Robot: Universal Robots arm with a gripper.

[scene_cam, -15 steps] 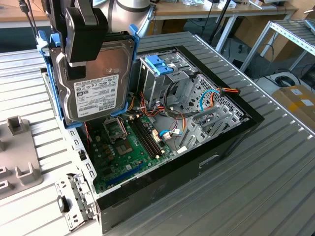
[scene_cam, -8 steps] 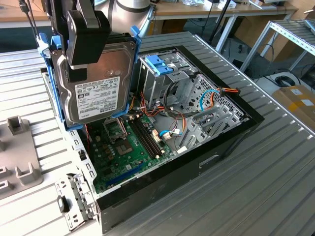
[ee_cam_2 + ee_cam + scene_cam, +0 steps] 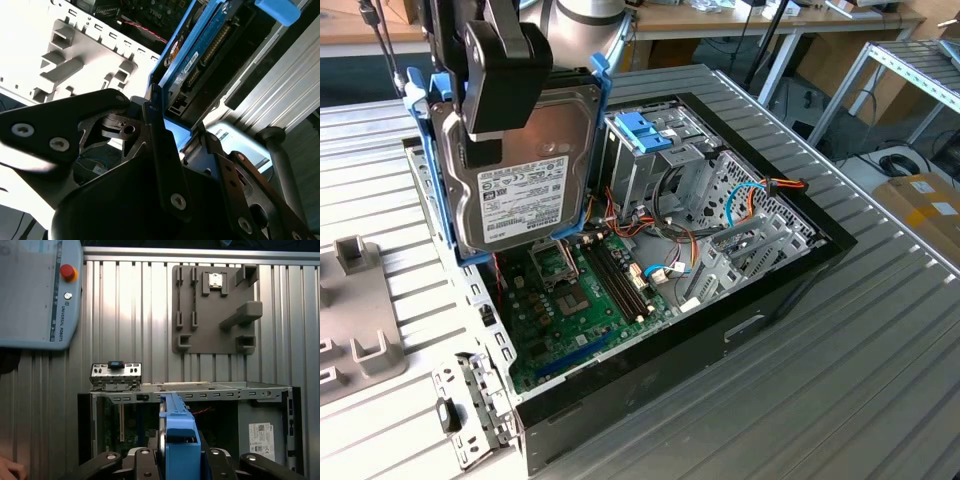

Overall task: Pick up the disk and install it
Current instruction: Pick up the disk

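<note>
Your jaws are closed on the disk [image 3: 530,175], gripping it by its upper edge, with one black finger lying flat against the labelled face. The disk hangs upright and slightly tilted above the open computer case [image 3: 790,270], at the end of the case toward the exterior view's left. Its lower edge is over the green circuit board [image 3: 575,300].

The disk is a flat slab of grey metal with a white label, framed in light-blue plastic with rails down both sides. In the second wrist view you see its underside, a small circuit board with a row of connector pins. In the first wrist view it appears edge-on between the black fingers.

The case is a shallow black-walled box lying open-side up on a ribbed metal counter [image 3: 840,380]. Inside, a grey perforated steel cage [image 3: 670,180] stands just beside the disk's rail on the exterior view's right, with a blue plastic handle [image 3: 642,130] on top. Orange, red and blue cables [image 3: 760,190] loop past the cage. A grey moulded plate [image 3: 360,330] with raised blocks lies on the counter at the exterior view's left, apart from the case.
</note>
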